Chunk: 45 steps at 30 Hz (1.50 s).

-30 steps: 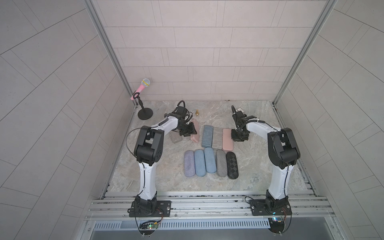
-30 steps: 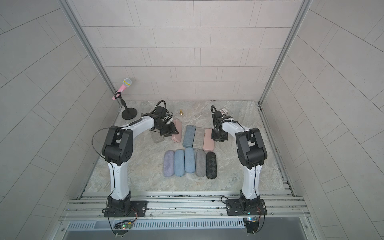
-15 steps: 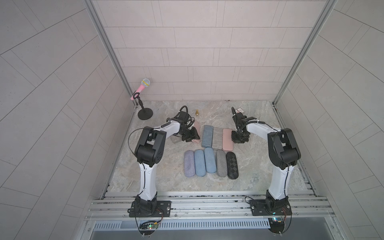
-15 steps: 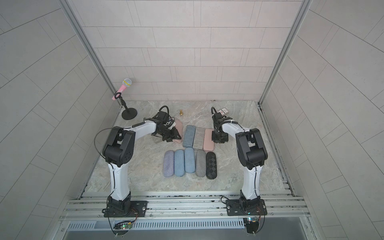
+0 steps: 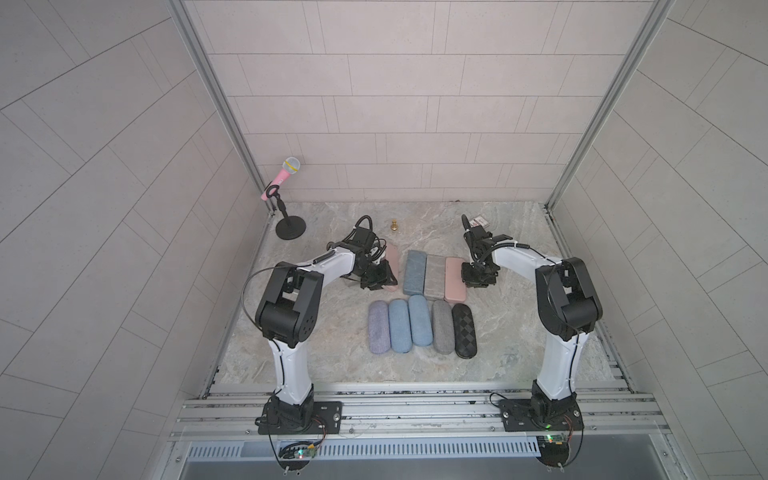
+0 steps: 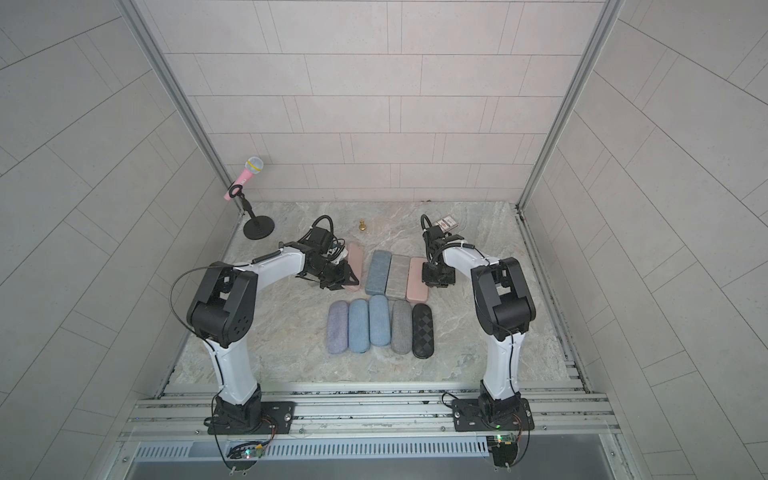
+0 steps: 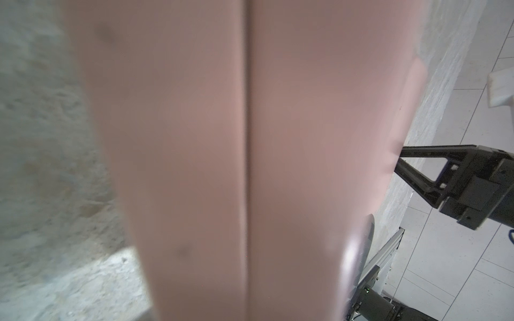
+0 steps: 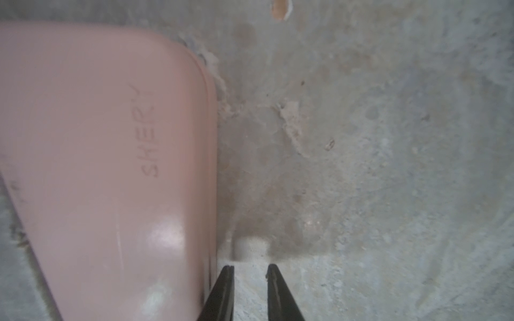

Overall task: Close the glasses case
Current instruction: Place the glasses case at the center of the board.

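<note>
The one being closed is the smooth dusty-pink glasses case (image 5: 391,254). It is tipped up on its long side at about 11 o'clock on the marbled grey desk (image 5: 332,353), at the left end of the back row. The left wrist view is mostly pink blur, but the seam (image 7: 246,139) reads as one thin dark line, so my guess is the lid is down or very nearly.

What could go wrong:
- **Left side:** the left tool (image 5: 377,277) sits over the case's 6 o'clock end. If it pushes off-centre, that slick shell could skid toward 3 o'clock into the blue fabric rectangular case (image 5: 414,272). A lid that hasn't latched could also pop back up.
- **Right side:** the right tool (image 5: 478,277) sits at 3 o'clock of the second pink case with embossed lettering (image 8: 97,139). Any sideways drift there would shove that case into its neighbours.

Tools:
- **Left:** neither black finger shows, both are hidden by the case. I can't tell whether it's clamped on the case or just resting against it.
- **Right:** the jaws are a narrow crack apart with bare desk between them, so it's gripping nothing. One of the fingertips (image 8: 222,291) sits just beside the lettered case's edge.
</note>
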{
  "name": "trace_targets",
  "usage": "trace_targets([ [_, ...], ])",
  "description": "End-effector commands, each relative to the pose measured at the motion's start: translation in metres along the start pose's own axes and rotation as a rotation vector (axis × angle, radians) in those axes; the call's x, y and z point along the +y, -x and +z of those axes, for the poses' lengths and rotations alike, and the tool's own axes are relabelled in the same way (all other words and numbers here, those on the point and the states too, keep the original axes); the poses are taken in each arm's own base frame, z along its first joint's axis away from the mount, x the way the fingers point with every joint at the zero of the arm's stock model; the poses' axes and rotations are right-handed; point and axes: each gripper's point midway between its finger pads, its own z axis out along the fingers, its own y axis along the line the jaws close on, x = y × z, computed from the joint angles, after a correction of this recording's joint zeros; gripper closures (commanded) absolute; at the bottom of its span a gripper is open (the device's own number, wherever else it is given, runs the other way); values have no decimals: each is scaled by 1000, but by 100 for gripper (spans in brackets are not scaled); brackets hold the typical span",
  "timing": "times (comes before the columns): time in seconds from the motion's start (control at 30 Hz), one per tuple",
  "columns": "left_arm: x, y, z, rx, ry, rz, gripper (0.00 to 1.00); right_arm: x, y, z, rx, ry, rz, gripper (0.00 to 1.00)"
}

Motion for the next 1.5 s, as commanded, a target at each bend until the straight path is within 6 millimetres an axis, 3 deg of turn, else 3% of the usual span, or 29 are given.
trace_targets([
  [0.0, -17, -1, -11, -35, -64, 27, 71, 0, -3, -14, -21, -3, 0, 76],
  [0.23, -20, -10, 0, -27, -162, -19, 67, 0, -7, -19, -26, -7, -5, 75],
  [0.43, -20, -7, -1, -40, -160, -24, 47, 1, -7, -25, -34, -5, -8, 75],
  [0.7, -14, -3, -27, -64, -17, 20, 32, 0, -7, -37, -53, -8, -10, 74],
  [1.0, 0, 11, -74, -131, 171, 35, 28, -1, -9, -47, -70, -2, -12, 74],
  [1.23, 25, 38, -106, -191, 296, -25, 27, 1, -10, -49, -75, 14, -17, 73],
  [1.47, 78, 84, -130, -222, 475, -139, 24, 5, -15, -45, -58, 41, -43, 72],
])
